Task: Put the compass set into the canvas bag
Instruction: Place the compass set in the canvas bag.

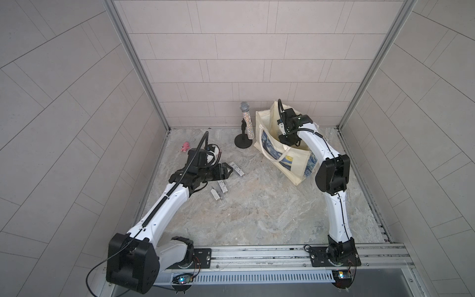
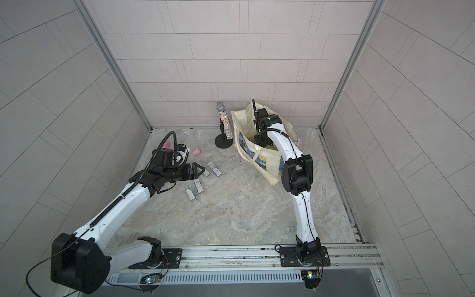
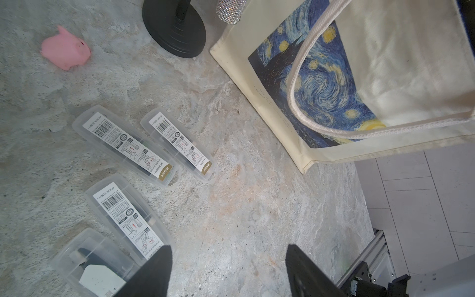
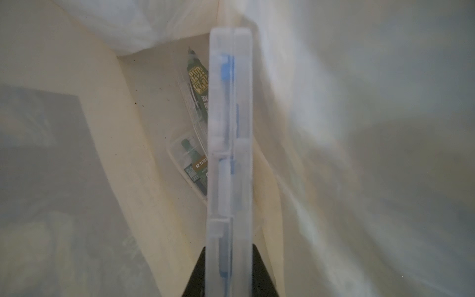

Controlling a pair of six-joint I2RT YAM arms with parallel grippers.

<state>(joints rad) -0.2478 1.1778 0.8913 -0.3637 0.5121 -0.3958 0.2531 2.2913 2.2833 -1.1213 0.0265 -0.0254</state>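
The cream canvas bag with the starry-night print stands open at the back right. My right gripper reaches down into it, shut on a clear compass set case holding a blue compass. Another compass set, with a green compass, lies on the bag's bottom. Several more clear compass set cases lie on the table at the left. My left gripper hovers over them, open and holding nothing, with one fingertip above a case.
A glittery microphone on a black round stand stands just left of the bag. A pink pig toy lies at the back left. Metal frame rails run along the table's sides.
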